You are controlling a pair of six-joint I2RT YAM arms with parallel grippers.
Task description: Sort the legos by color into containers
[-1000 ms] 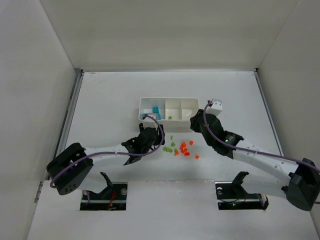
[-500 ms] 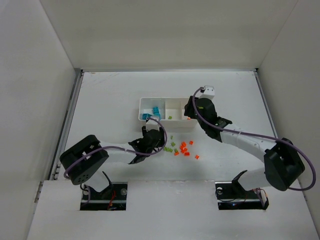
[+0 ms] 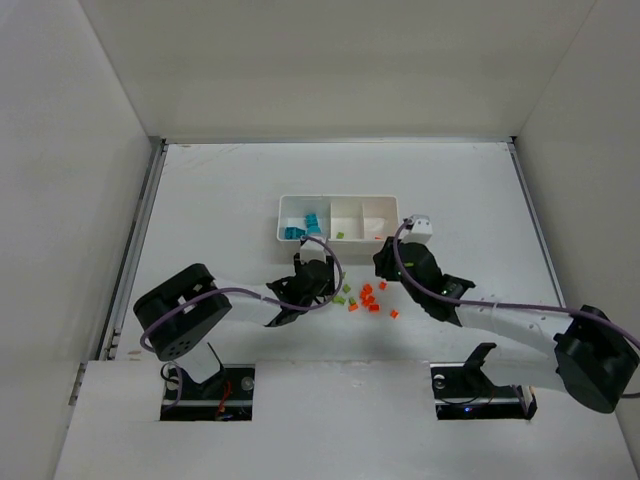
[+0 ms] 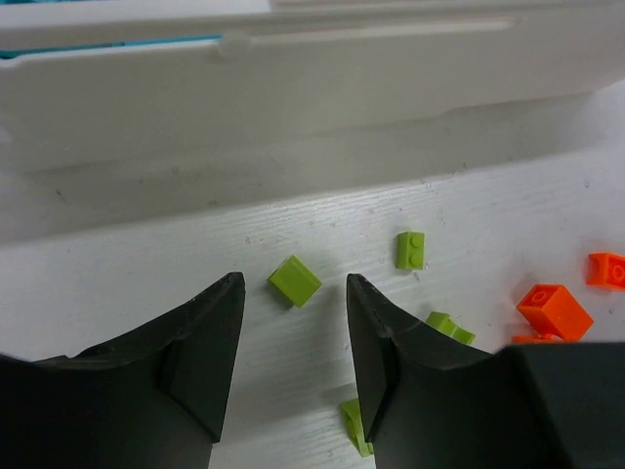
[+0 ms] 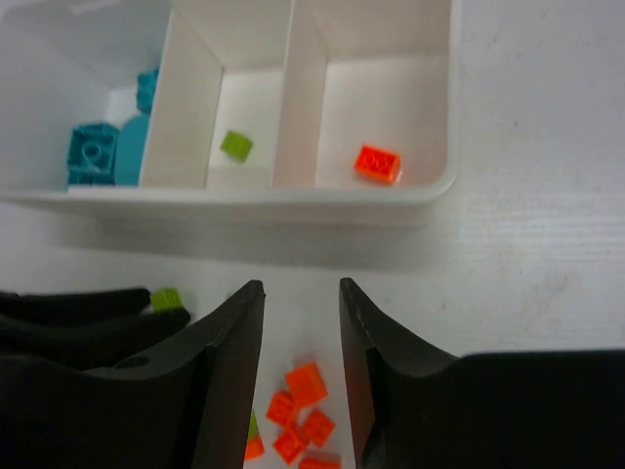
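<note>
White bench [image 3: 220, 200], white walls [image 3: 300, 70] all round. Tray [image 5: 435, 186]: teal legos [image 5: 96, 156] left box, green lego [image 5: 235, 145] middle, orange lego [image 5: 378, 163] right. Loose legos [image 3: 362, 295] on bench near tray. Left fingers [image 4: 210, 342] spread around green brick [image 4: 295, 280], not pinching. Right fingers [image 5: 229, 362] spread, holding nothing.
</note>
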